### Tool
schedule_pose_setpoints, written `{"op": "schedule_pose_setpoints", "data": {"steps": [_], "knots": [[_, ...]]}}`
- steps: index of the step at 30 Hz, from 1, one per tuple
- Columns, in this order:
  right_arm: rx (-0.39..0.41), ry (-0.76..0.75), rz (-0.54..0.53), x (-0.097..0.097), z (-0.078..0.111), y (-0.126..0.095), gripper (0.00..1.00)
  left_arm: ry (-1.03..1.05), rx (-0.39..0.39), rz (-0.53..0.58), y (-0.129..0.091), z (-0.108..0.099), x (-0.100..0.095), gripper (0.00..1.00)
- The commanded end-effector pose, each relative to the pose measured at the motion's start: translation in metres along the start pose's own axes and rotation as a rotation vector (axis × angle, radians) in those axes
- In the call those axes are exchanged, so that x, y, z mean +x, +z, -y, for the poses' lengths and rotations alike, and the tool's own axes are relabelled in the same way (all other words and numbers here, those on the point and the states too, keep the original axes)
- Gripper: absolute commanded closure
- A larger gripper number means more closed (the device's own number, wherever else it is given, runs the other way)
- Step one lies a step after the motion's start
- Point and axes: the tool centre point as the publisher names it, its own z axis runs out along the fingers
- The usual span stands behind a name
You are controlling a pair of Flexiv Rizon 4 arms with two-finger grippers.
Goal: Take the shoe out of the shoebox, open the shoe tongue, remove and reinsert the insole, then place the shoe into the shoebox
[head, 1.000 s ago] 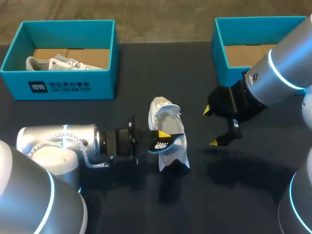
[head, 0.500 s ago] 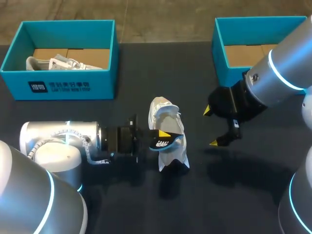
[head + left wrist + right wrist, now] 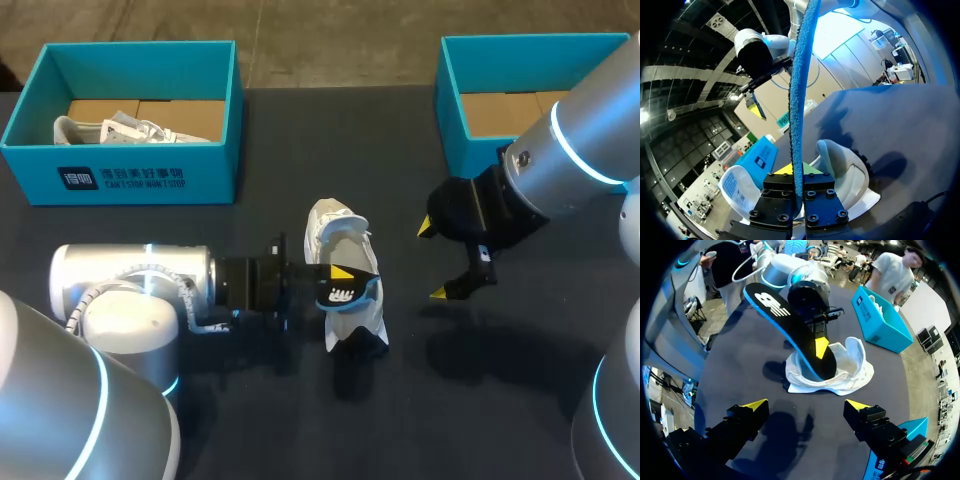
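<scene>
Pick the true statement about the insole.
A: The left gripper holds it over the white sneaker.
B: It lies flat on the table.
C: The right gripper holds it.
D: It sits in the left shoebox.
A: the left gripper has its jaws shut on the insole over the white sneaker; the right gripper hangs open.

the insole [image 3: 347,294], pinched edge-up in the left gripper [image 3: 338,273], stands over the shoe [image 3: 335,225] and bars its mouth from that side; bare table [image 3: 405,335] lies between the shoe and the right gripper [image 3: 431,260] with its fingers spread; the left box [image 3: 120,178] and right box [image 3: 455,140] wall the far corners, a clear lane between them
</scene>
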Motion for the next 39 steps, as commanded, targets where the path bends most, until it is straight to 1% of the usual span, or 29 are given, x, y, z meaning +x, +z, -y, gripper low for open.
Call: {"op": "schedule_pose_setpoints", "data": {"steps": [1,5,11,19,24,27,29,31,34,36,39], "knots": [[-0.002,-0.001,0.000,0.000,0.000,0.001,0.00,0.019,-0.002,-0.006,0.007,-0.008,-0.001,1.00],[-0.002,-0.001,0.000,0.000,0.000,0.001,0.00,0.027,0.000,-0.015,0.010,-0.015,-0.002,1.00],[-0.002,-0.001,0.000,0.000,0.000,0.001,0.00,0.029,-0.019,-0.017,0.009,-0.022,-0.004,1.00],[-0.002,-0.001,0.000,0.000,0.000,0.001,0.00,0.037,-0.052,-0.039,0.011,-0.035,0.002,1.00],[-0.002,-0.001,0.000,0.000,0.000,0.001,0.00,0.042,-0.066,-0.053,0.012,-0.040,0.003,1.00],[-0.002,-0.001,0.000,0.000,0.000,0.001,0.00,0.037,-0.068,-0.047,0.011,-0.038,0.000,1.00],[-0.002,-0.001,0.000,0.000,0.000,0.001,0.00,0.036,-0.066,-0.037,0.010,-0.034,-0.002,0.84],[-0.002,-0.001,0.000,0.000,0.000,0.001,0.00,0.037,-0.062,-0.031,0.009,-0.031,-0.003,0.76],[-0.002,-0.001,0.000,0.000,0.000,0.001,0.00,0.031,-0.055,-0.027,0.008,-0.028,-0.004,0.76],[-0.002,-0.001,0.000,0.000,0.000,0.001,0.00,0.029,-0.048,-0.023,0.008,-0.024,-0.005,0.78],[-0.002,-0.001,0.000,0.000,0.000,0.001,0.00,0.033,-0.040,-0.018,0.007,-0.018,-0.006,0.78]]}}
